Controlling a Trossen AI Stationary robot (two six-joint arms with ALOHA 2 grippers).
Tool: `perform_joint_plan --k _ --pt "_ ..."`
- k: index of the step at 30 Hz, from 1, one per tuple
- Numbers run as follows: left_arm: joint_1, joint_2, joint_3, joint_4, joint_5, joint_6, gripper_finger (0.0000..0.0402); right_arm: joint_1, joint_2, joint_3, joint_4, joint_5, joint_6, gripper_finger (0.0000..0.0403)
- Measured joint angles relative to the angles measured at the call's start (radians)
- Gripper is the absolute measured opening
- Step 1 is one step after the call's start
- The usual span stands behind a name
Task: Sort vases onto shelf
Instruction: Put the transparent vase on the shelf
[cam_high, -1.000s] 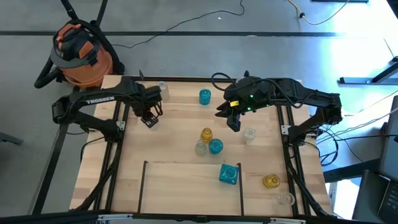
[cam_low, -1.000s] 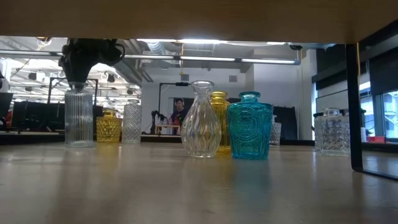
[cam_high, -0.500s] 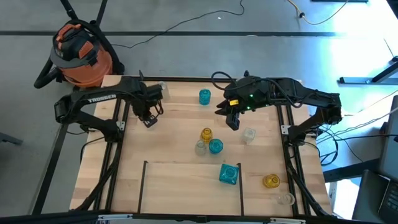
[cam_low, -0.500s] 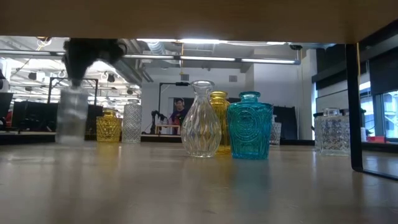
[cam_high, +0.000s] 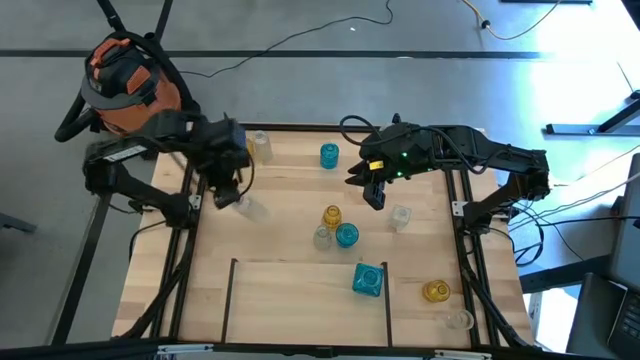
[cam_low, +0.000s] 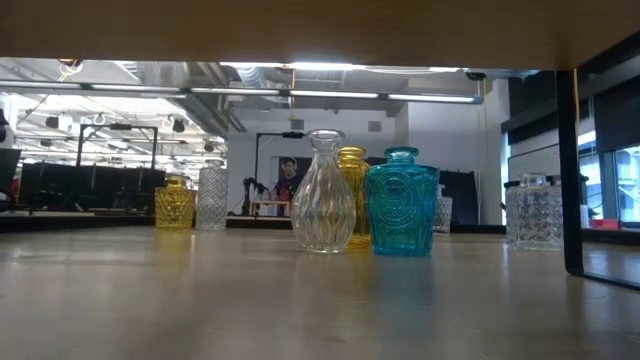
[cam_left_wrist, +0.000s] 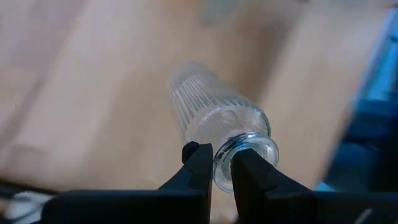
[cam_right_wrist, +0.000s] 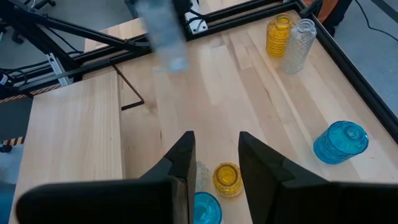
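High view: we see the left gripper (cam_high: 232, 190) with jaws pinching a clear ribbed vase (cam_high: 250, 207) over the desk (cam_high: 290, 280), clear of others. Right gripper (cam_high: 373, 194), jaws spread, hovers beside another clear vase (cam_high: 401, 216).

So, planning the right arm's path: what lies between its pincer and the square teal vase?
High view: an amber vase, a clear vase and a round teal vase stand between the right pincer and the square teal vase.

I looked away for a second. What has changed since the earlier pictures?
The left tool, shut on the rim of the clear ribbed vase, has lifted it off the table, out of the low view. The right tool and the other vases stayed put.
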Motion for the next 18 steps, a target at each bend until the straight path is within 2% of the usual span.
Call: perform_joint_plan --k 4,10,14,18 --pt "-0.157 0.016 0.100 0.002 0.008 -0.170 0.0030 0.000 0.000 0.000 0.000 0.000 0.000 0.0085" --pt "-0.404 0.086 0.178 0.000 -0.018 -0.412 0.0030 0.000 0.000 0.000 0.000 0.000 0.000 0.0085" --pt "-0.513 0.178 0.200 0.001 -0.023 -0.469 0.0030 0.000 0.000 0.000 0.000 0.000 0.000 0.0085" --pt "-0.561 0.269 0.215 0.003 -0.002 -0.453 0.0030 0.000 0.000 0.000 0.001 0.000 0.000 0.0085"
